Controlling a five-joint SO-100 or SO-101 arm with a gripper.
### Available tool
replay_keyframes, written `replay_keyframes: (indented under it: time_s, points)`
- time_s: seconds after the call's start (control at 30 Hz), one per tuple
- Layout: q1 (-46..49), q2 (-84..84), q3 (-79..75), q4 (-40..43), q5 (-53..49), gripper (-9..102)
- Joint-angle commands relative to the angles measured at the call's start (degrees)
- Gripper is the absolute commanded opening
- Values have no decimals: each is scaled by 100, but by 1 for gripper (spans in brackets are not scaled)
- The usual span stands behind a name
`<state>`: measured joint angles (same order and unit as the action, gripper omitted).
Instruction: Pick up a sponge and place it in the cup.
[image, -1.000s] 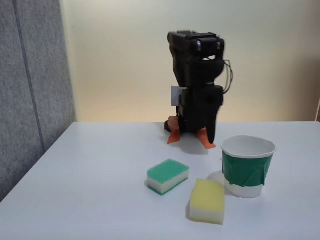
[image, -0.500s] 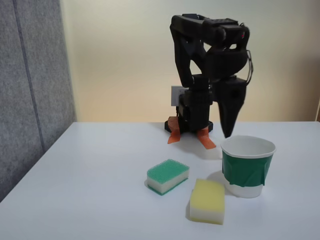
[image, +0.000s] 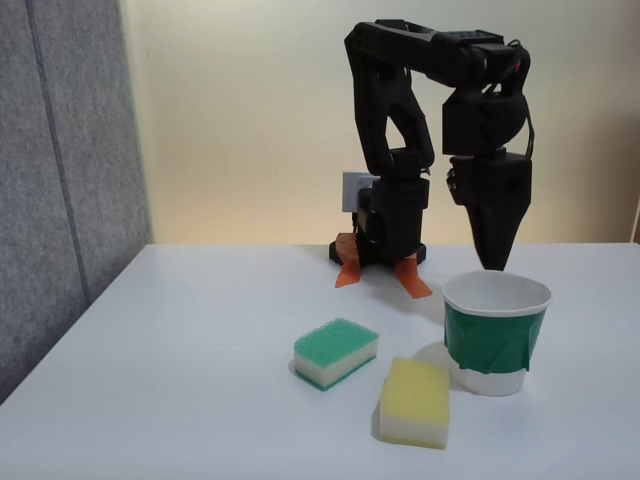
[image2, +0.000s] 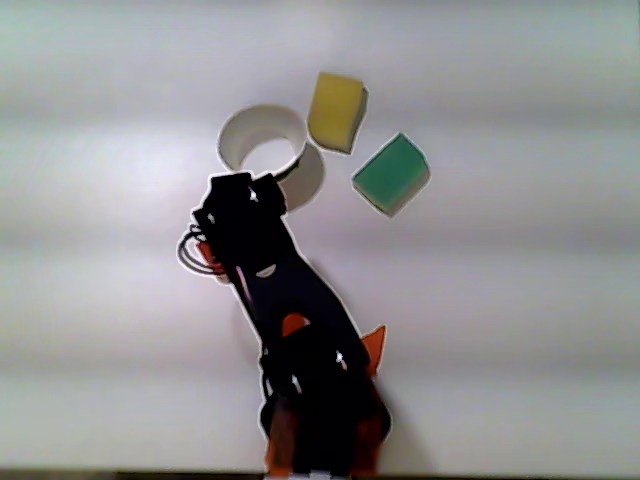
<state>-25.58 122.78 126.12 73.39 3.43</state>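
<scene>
The cup (image: 495, 335) is white paper with a dark green band and stands upright on the white table at the right of the fixed view. From above, its open mouth (image2: 228, 125) looks white inside. My black gripper (image: 493, 266) points straight down just above the cup's far rim, its fingers closed to a point with nothing visible between them. In the other view the arm (image2: 290, 300) reaches from the base up to the cup's edge. Both sponges are in view.
A green-topped white sponge (image: 336, 350) (image2: 391, 173) lies left of the cup in the fixed view. A plain yellow sponge lies in front, close to the cup's base. A grey panel (image: 60, 180) bounds the table's left side. The arm's base (image: 385, 255) stands at the table's back.
The arm has unfolded from its tucked pose over the base. The gripper rose and swung right, ending above the cup's rim. The cup and both sponges stayed put.
</scene>
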Motion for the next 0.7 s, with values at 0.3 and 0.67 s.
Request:
replay_keyframes:
  time_s: [0.3,0.67]
  points:
    - [-97,-123,0,-220,-352,18]
    - [-167,-413,-378,-211,-237,40]
